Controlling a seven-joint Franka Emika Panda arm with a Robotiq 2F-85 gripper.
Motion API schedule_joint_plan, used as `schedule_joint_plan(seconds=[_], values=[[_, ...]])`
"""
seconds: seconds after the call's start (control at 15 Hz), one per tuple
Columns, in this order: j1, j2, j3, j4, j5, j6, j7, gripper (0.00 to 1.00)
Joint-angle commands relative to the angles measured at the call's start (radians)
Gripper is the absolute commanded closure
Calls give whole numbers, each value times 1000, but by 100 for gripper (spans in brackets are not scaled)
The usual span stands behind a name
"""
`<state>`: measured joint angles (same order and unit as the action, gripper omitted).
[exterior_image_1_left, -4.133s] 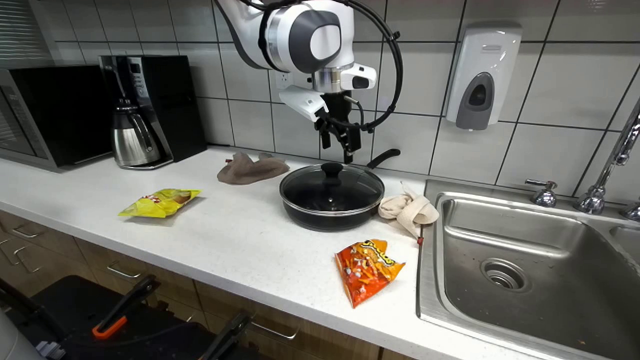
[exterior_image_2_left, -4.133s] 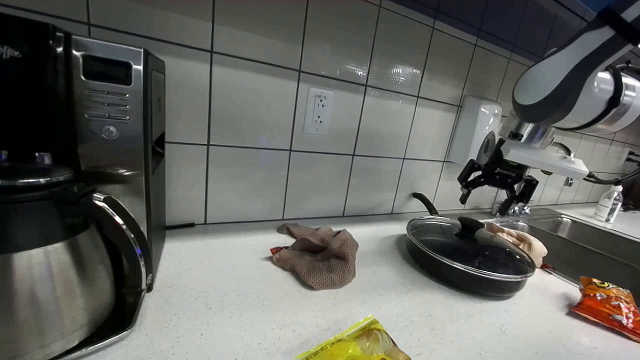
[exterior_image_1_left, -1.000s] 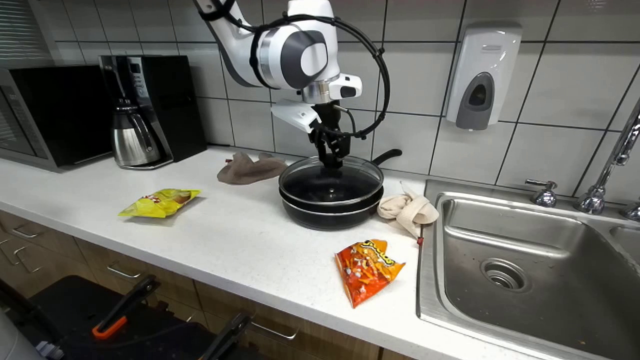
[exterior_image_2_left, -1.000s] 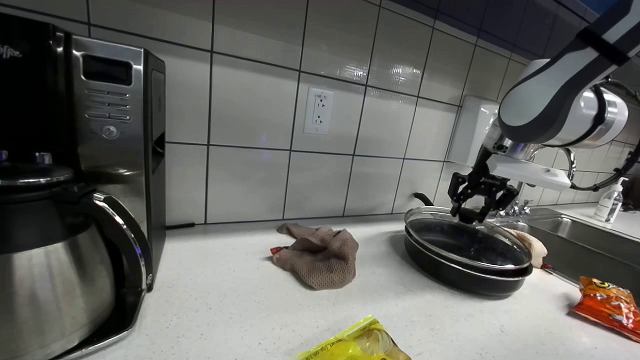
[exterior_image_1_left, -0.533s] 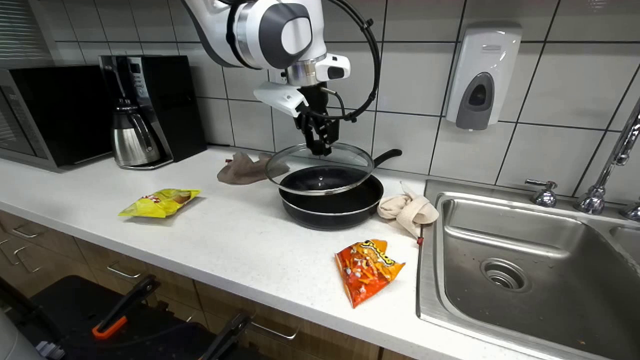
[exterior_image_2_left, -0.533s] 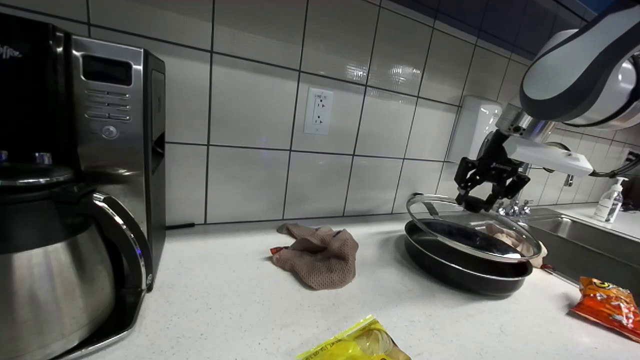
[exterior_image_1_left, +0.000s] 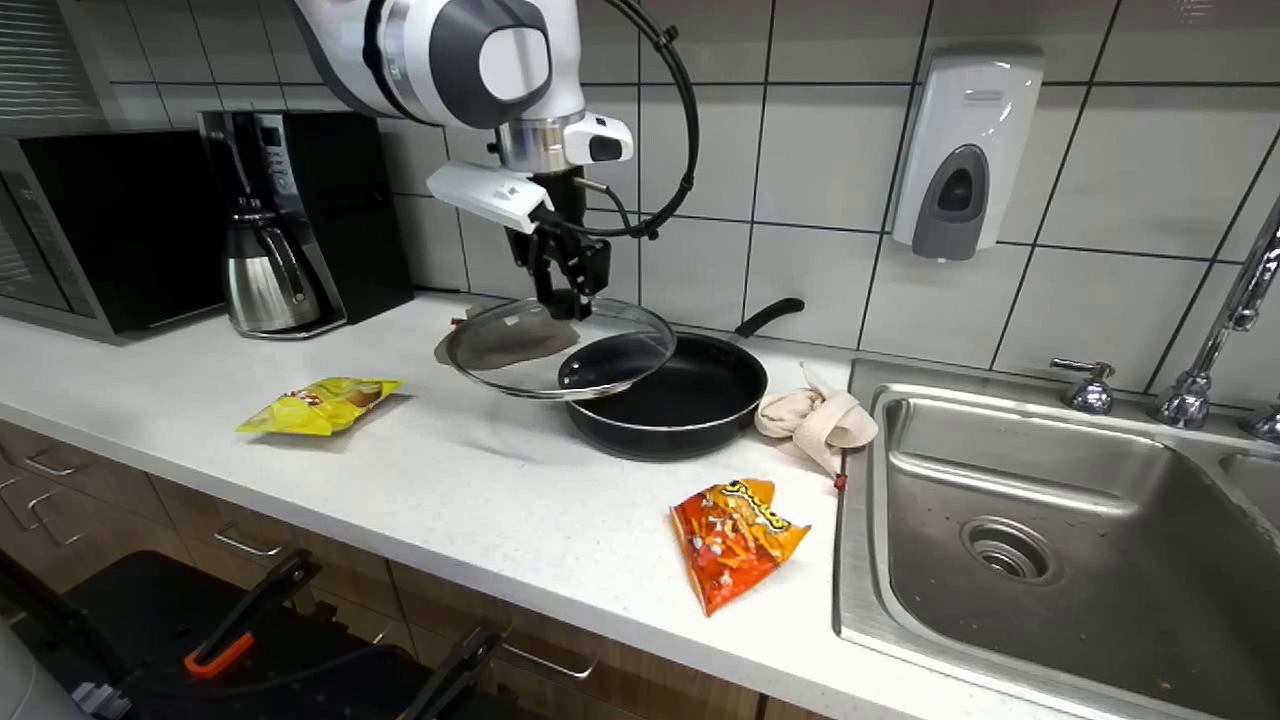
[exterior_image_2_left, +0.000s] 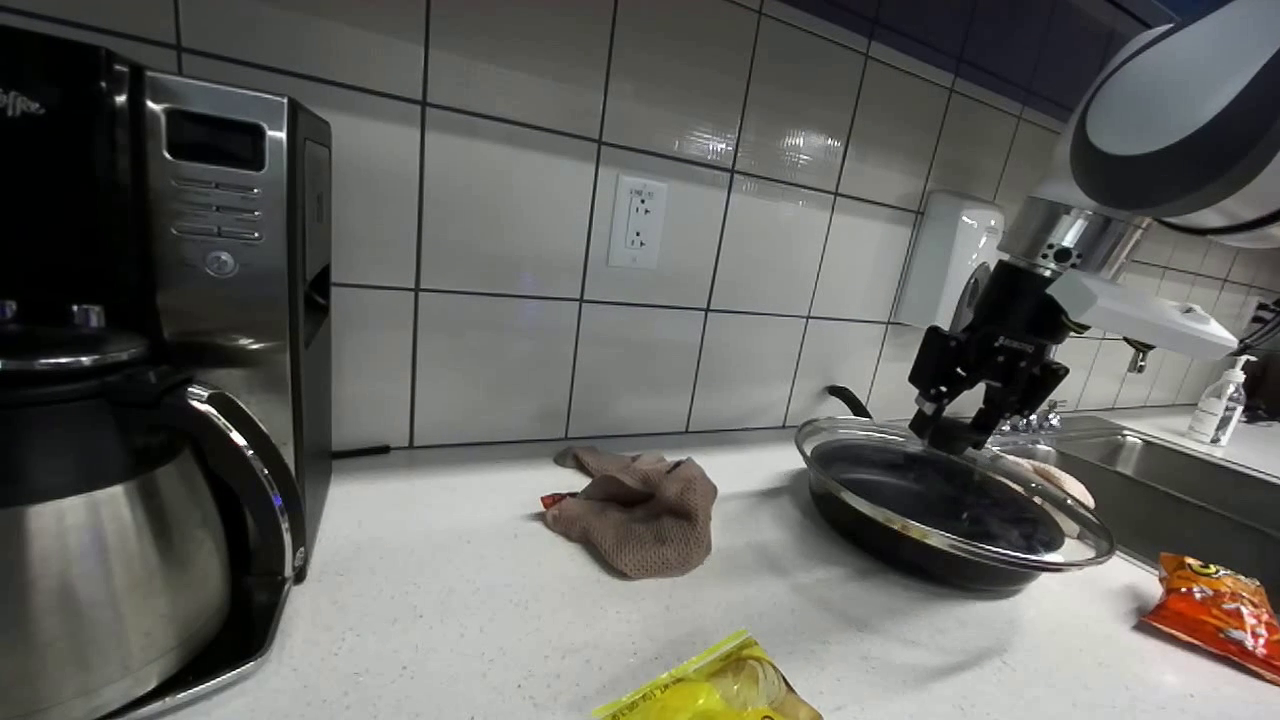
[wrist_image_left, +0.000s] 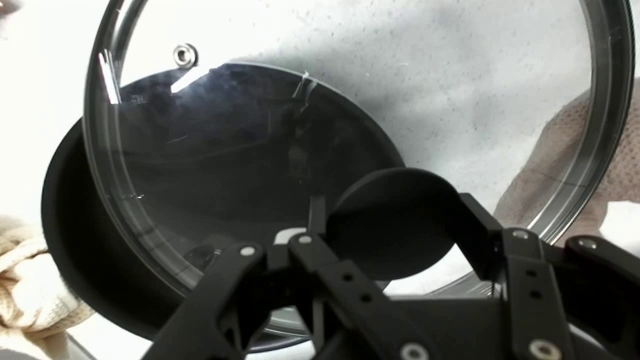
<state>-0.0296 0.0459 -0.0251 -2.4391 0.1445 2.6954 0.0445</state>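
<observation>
Where the counter (exterior_image_1_left: 450, 500) has its front edge: an orange snack bag (exterior_image_1_left: 738, 540) lies close by, near the steel sink (exterior_image_1_left: 858, 590).
Yellow snack bag (exterior_image_1_left: 320, 403): lies well apart from the orange one, on the side of the coffee maker (exterior_image_1_left: 330, 220).
Black frying pan (exterior_image_1_left: 690, 395): rests farther back on the counter, its handle (exterior_image_1_left: 770, 316) toward the back edge, a cream cloth (exterior_image_1_left: 820, 420) just beside it.
Glass lid (exterior_image_1_left: 560, 360): hangs above the counter, partly over the pan and partly past its rim.
Fingers (wrist_image_left: 480, 240): clamped on the lid's black knob (wrist_image_left: 390, 225), one at each side.
Brown cloth (exterior_image_2_left: 640, 515): crumpled near the counter's back edge.
Coffee maker: upright along the back.
</observation>
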Motion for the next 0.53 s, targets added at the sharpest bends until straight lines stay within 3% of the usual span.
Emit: schedule_joint_plan(seconds=[0.0, 0.47], values=[[18, -100, 21, -67, 38, -37, -37, 61], [75, -138, 58, -161, 21, -21, 12, 61]])
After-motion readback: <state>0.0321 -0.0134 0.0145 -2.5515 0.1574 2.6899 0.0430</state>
